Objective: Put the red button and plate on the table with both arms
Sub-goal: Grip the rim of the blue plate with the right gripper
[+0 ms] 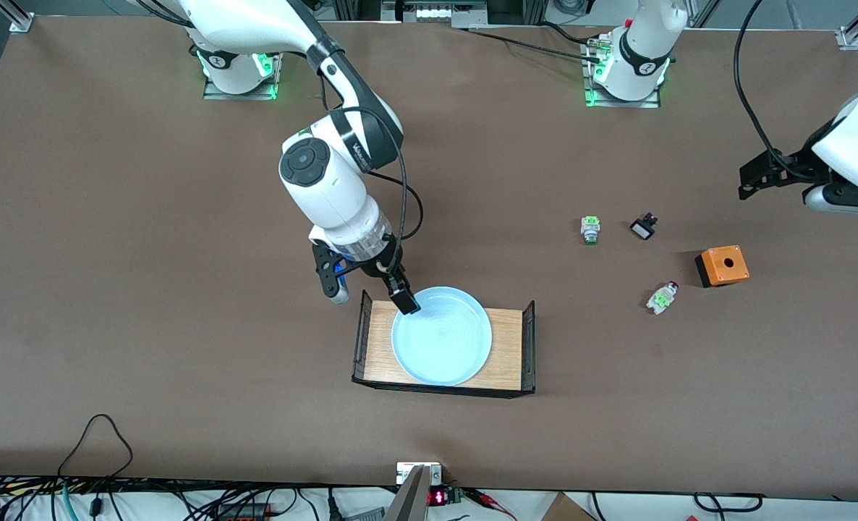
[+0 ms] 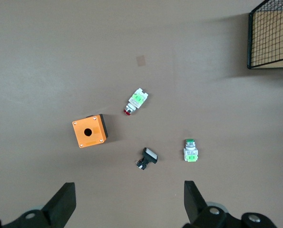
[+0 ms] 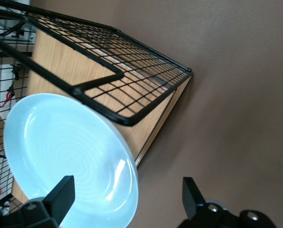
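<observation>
The pale blue plate (image 1: 441, 335) (image 3: 60, 147) lies on the light-wood tray (image 1: 508, 347). My right gripper (image 1: 367, 289) (image 3: 127, 190) is open and above the plate's rim at the tray's open long side, away from the front camera. One finger (image 1: 405, 298) is over the plate's inside and the other is outside the tray. The red button (image 1: 662, 297) (image 2: 135, 101) lies on its side on the brown table (image 1: 183, 289). My left gripper (image 1: 746, 182) (image 2: 129, 199) hangs open and holds nothing, high over the table near the left arm's end.
A green-capped switch (image 1: 590, 229) (image 2: 190, 150) and a small black switch (image 1: 643, 227) (image 2: 147, 158) lie farther from the front camera than the red button. An orange box (image 1: 722, 265) (image 2: 89, 131) sits beside them. The tray's black wire ends (image 3: 127, 61) stand up at both short sides.
</observation>
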You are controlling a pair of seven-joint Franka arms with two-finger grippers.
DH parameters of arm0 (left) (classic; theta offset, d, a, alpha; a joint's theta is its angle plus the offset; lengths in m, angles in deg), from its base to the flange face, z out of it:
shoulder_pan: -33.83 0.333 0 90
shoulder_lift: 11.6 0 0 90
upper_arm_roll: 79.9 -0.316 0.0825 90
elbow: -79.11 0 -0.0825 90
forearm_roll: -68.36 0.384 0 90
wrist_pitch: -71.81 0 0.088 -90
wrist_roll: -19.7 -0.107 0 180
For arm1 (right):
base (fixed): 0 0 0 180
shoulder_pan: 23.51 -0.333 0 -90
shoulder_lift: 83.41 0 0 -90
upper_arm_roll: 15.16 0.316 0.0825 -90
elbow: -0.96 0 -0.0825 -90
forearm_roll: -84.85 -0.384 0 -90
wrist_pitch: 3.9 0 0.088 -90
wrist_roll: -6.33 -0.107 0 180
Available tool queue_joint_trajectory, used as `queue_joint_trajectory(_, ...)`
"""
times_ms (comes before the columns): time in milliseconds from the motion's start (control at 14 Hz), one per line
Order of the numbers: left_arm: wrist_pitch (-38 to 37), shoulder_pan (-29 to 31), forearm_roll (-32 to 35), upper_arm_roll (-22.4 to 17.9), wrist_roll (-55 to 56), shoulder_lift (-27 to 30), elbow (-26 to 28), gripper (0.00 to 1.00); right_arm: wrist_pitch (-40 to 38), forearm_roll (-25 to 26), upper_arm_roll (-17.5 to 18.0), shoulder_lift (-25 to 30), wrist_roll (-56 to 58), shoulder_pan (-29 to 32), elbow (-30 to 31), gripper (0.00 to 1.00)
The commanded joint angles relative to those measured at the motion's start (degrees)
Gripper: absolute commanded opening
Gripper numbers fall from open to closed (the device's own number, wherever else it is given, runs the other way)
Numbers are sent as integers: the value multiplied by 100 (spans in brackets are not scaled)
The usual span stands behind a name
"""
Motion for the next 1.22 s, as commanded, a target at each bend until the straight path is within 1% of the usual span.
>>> queue_joint_trajectory(0, -88, 36, 26, 126, 16, 94, 62, 100, 166, -117, 3, -134, -49, -3, -182, 100)
queue_joint_trajectory(358, -115, 36, 18, 162, 7, 112, 36, 100, 422, -117, 29, -274, -14, 23, -182, 100)
queue_joint_trajectory(502, -132, 36, 18, 162, 7, 103, 27, 100, 500, -117, 29, -327, 4, -3, -173, 98)
queue_joint_trajectory(717, -229, 36, 18, 214, 16, 51, -158, 100, 518, -108, 29, -363, 4, -12, -173, 96)
queue_joint_trajectory(788, -246, 36, 18, 267, 16, 50, -158, 100, 510, -100, 29, -363, 4, -4, -173, 90)
queue_joint_trajectory(860, -247, 36, 18, 302, 24, 50, -167, 100, 501, -82, 29, -363, 4, -12, -173, 75)
queue_joint_trajectory(932, -247, 36, 18, 311, 24, 50, -167, 100, 501, -82, 29, -363, 4, -12, -173, 57)
queue_joint_trajectory(1147, -255, 28, 18, 320, 24, 50, -167, 100, 501, -82, 29, -363, -5, -12, -164, 40)
